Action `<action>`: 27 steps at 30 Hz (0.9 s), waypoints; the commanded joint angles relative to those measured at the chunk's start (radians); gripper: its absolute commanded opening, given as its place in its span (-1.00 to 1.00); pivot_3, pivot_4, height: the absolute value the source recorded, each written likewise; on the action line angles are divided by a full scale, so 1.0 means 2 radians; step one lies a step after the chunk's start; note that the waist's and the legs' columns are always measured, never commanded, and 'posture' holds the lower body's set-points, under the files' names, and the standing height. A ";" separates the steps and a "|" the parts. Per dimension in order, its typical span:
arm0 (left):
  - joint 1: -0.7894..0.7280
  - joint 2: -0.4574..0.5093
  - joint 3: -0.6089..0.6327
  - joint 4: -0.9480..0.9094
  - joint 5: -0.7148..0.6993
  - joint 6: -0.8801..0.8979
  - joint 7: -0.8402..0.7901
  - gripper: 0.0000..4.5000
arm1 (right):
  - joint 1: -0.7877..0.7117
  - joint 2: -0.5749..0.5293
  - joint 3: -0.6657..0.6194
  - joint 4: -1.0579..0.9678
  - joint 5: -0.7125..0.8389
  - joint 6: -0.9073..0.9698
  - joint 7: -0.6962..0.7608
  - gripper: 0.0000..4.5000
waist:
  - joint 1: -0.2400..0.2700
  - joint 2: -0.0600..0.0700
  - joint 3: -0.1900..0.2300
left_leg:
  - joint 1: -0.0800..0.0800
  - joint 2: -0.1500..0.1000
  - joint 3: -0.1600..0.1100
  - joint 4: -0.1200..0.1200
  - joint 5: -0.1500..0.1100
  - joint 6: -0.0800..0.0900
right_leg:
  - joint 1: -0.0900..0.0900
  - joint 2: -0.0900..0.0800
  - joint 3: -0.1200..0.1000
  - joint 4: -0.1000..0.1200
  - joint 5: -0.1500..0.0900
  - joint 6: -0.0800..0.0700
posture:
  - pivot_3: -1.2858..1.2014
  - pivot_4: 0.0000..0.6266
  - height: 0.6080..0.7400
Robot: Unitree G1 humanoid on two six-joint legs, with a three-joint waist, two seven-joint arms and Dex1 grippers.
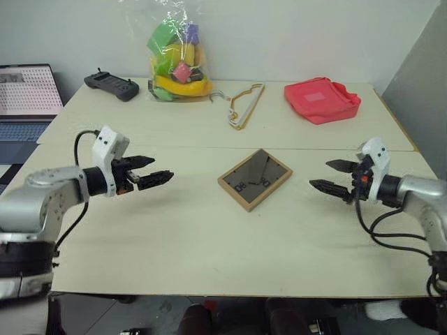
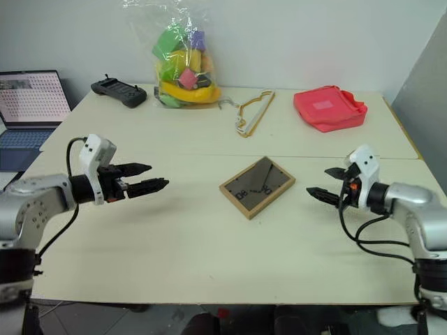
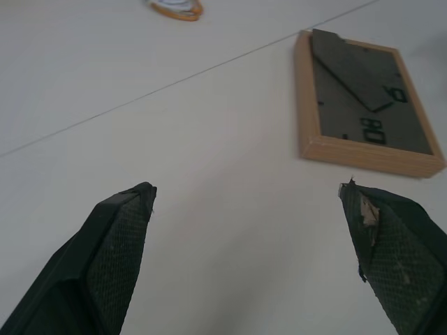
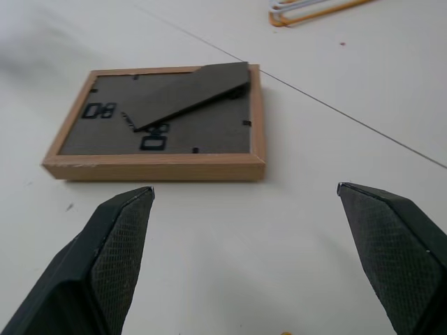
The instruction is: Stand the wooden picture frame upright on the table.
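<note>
wooden picture frame (image 1: 255,179) face-down on table (image 1: 209,237), both end effectors clear

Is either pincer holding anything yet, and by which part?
Nothing held. The left pincer and right pincer are open, apart from the wooden picture frame lying back-up on the table.

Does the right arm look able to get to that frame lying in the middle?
Probably yes. The frame lies flat, back side up, on the table, and the open right gripper points toward it with only bare tabletop between them.
</note>
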 commanded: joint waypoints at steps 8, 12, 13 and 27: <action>-0.089 -0.055 -0.058 0.128 0.086 -0.123 -0.027 1.00 | 0.004 0.020 0.001 0.005 -0.027 -0.016 -0.045 0.98 | 0.000 0.000 0.000 | -0.001 0.000 0.000 0.001 0.000 0.000 | -0.001 0.000 0.000 0.000 0.000 0.000 | 0.03 -0.52 1.00; -0.104 -0.137 -0.064 0.168 0.114 -0.169 0.034 0.79 | 0.034 0.071 0.006 -0.023 -0.049 0.003 -0.128 0.77 | 0.003 0.000 0.000 | -0.001 0.000 0.000 0.001 0.000 0.000 | 0.000 0.000 0.000 0.000 0.000 0.000 | 0.03 -0.52 1.00; -0.105 -0.154 -0.066 0.177 0.123 -0.184 0.046 0.68 | 0.041 0.079 0.012 -0.029 -0.056 0.004 -0.140 0.66 | 0.003 0.000 0.000 | -0.001 0.000 0.000 0.001 0.000 0.000 | 0.000 0.000 0.000 0.000 0.000 0.000 | 0.03 -0.52 1.00; -0.122 -0.287 -0.095 0.282 0.207 -0.297 0.152 -0.66 | -0.006 0.212 0.082 0.038 -0.140 -0.016 -0.268 -0.85 | 0.000 0.000 0.000 | -0.002 0.000 0.000 0.001 0.000 0.000 | -0.001 0.000 0.000 0.001 0.000 0.000 | 0.03 -0.52 1.00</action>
